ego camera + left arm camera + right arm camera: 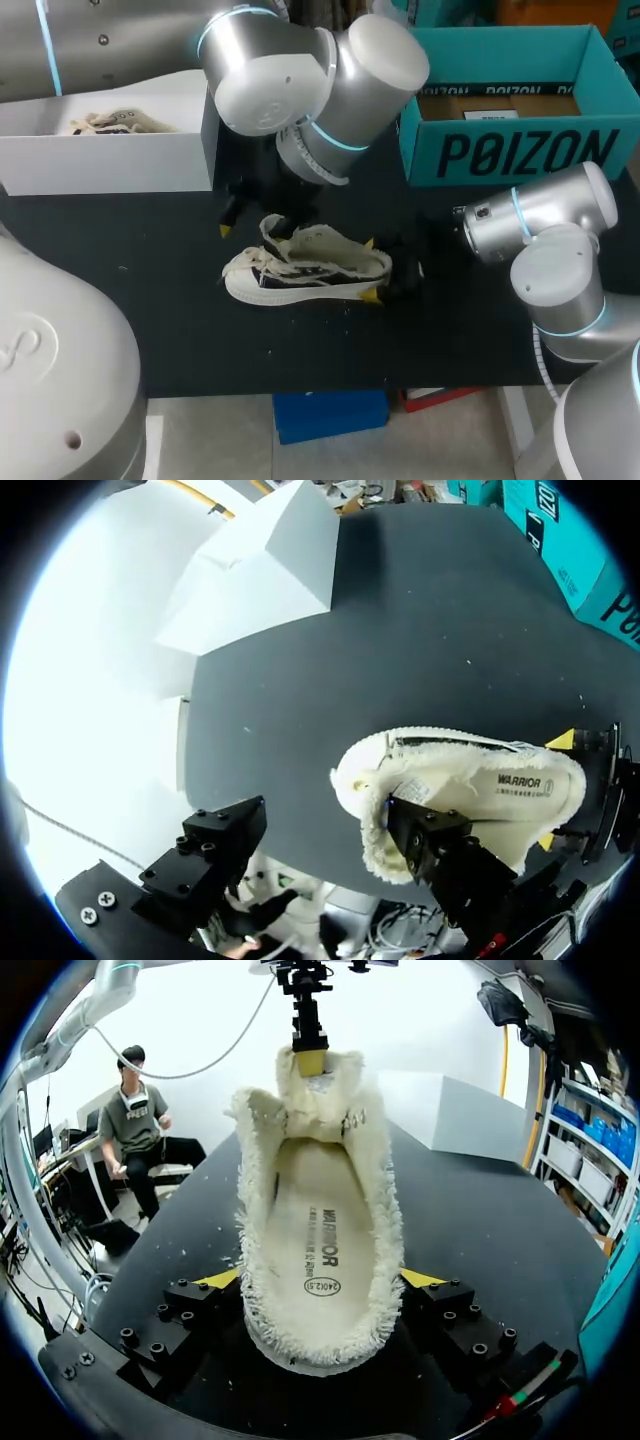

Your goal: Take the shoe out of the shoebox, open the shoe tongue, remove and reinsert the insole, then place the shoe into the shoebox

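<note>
Head view: shoe (305, 268) lay on the counter (150, 270), outside the teal shoebox (510, 150).
Left wrist: left gripper (320, 850) had its jaws apart, one inside the shoe's opening.
Right wrist: right gripper (320, 1280) had its jaws clamped on the heel (320, 1345) from both sides.
Judged light and soft-walled; the heel gave the firmest hold.

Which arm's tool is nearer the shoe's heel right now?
Right. The right tool clamps the shoe at its heel from both sides; the left tool is open at the other end, by the tongue.
</note>
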`<state>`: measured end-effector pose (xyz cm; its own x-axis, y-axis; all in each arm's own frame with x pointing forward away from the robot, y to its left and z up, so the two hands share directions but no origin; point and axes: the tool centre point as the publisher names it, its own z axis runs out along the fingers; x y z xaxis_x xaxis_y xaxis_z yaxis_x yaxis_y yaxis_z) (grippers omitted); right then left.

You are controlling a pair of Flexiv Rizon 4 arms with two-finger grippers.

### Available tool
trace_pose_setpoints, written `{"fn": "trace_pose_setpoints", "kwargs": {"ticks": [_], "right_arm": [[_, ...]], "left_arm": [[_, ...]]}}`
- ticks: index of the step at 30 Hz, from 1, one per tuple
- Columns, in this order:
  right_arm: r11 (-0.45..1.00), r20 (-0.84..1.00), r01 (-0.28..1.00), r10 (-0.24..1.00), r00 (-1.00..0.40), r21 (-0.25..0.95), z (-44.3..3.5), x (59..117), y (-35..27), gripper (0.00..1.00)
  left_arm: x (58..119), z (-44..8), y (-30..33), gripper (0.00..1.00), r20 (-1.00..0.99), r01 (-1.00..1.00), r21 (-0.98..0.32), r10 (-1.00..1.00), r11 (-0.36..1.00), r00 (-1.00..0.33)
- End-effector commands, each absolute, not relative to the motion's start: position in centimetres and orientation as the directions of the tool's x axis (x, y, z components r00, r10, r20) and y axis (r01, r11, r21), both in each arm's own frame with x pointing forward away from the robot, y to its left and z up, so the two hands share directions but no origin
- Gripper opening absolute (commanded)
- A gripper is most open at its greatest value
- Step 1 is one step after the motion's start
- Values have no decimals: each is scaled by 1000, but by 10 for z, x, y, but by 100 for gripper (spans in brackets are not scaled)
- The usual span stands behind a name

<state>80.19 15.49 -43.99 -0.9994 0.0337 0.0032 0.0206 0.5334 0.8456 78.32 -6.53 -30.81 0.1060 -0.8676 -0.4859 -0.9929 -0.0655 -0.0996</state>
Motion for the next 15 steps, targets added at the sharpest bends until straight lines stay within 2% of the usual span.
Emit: {"fn": "trace_pose_setpoints", "kwargs": {"ticks": [1, 15], "right_arm": [[535, 4, 22, 36, -999, 845, -441, 803, 155, 0], [535, 4, 22, 36, -999, 845, -441, 803, 155, 0]], "left_arm": [[778, -302, -55, 100, -479, -991, -116, -870, -72, 119], [764, -316, -30, 100, -502, -988, -70, -851, -140, 155]]}}
